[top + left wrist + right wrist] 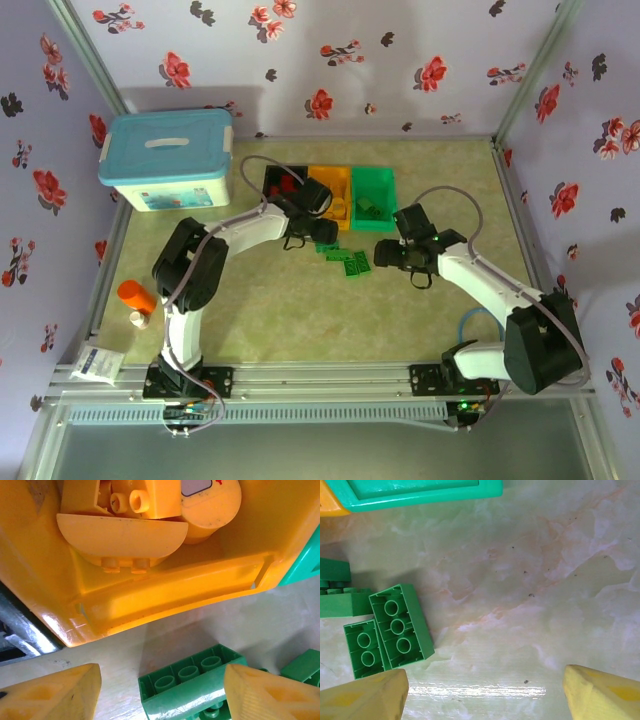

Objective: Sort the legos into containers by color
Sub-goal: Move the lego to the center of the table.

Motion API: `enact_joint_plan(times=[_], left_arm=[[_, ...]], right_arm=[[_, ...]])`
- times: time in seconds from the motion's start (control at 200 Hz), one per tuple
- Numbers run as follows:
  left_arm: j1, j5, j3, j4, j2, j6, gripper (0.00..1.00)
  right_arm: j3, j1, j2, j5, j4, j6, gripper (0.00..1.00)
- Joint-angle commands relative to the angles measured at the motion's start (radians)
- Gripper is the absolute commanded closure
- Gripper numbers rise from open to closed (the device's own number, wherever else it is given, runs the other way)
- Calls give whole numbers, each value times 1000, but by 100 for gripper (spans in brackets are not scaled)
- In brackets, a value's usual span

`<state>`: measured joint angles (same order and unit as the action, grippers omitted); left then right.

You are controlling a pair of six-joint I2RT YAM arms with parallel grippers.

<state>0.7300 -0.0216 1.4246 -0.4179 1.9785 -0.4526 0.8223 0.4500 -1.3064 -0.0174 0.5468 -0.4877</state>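
Left gripper stands open, a green brick lying between its fingers, the rim of the orange bin just ahead. Right gripper gapes wide over bare table; green bricks sit ahead-left, the edge of the green bin beyond.

Marbled beige table under black bin, orange-yellow bin, green bin, loose green legos, blue-lidded box

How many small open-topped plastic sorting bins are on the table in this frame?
3, in a row at the far side of the marbled table: black plastic bin on the left, orange-yellow plastic bin in the middle, green plastic bin on the right. None looks hidden.
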Motion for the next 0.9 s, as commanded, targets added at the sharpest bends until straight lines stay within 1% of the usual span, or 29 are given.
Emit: enact_joint_plan(times=[0.0,0.16,0.4,0.49,0.575,0.665,0.75,0.805,0.89], left_arm=[[-4,12,-28,10,23,8,34],[-6,11,-82,20,24,-5,35],[-7,0,-206,47,-47,-58,37],[-2,-4,-278,62,-94,-95,37],[0,-34,-340,60,-150,-137,38],[1,-71,-403,44,-231,-194,40],[13,-84,-452,51,-315,-238,41],[33,-88,-468,63,-358,-239,41],[66,-73,-453,64,-382,-189,35]], right_arm=[[-11,6,13,11,-3,-22,19],[-15,7,20,11,1,-25,19],[-23,7,25,13,-2,-29,20],[-23,9,27,14,-4,-31,20],[-23,9,28,17,-5,-34,20],[-20,12,30,17,-5,-33,20],[-20,14,32,17,-6,-35,20],[-19,16,33,17,-10,-38,20],[-14,20,30,18,-11,-42,20]])
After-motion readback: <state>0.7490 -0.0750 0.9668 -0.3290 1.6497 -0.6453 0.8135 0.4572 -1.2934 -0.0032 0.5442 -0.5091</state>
